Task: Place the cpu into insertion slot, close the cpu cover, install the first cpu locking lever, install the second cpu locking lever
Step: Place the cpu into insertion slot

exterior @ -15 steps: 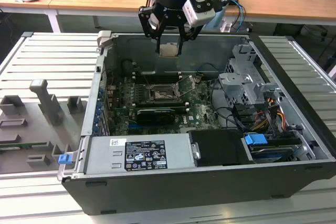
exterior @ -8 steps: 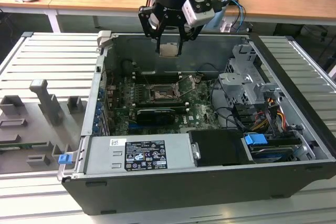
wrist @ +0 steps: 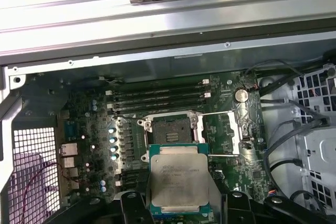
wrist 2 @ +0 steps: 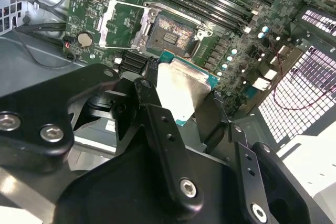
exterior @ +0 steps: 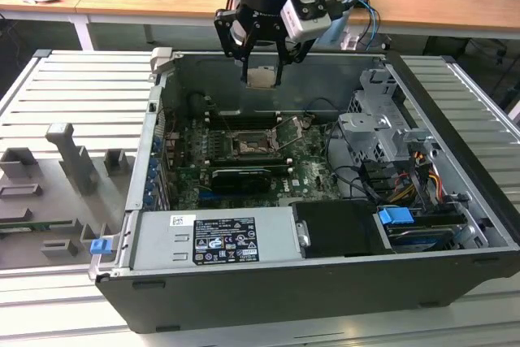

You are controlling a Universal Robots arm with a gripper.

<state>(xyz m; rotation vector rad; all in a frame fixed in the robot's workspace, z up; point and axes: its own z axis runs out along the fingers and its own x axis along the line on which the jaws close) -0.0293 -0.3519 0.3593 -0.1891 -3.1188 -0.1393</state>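
My gripper [exterior: 262, 81] hangs above the open computer case, shut on the cpu [exterior: 261, 76], a flat square chip with a dull silver-tan top. In both wrist views the cpu [wrist: 178, 179] [wrist 2: 181, 90] sits level between the black fingers [wrist 2: 157, 124], over the motherboard and apart from it. The insertion slot [exterior: 248, 148] [wrist: 168, 128] [wrist 2: 170, 32] is bare, a dark square with a thin metal rim. The cpu cover [exterior: 290, 132] [wrist: 220, 132] [wrist 2: 126, 24], a silvery frame plate, is swung open beside the slot.
Long black memory slots [wrist: 157, 95] run beside the socket. A grey drive cage [exterior: 382, 132] with cables stands at the exterior view's right, and a power supply [exterior: 215, 237] sits at the case's front. A grey fixture block [exterior: 61, 193] lies at the exterior view's left.
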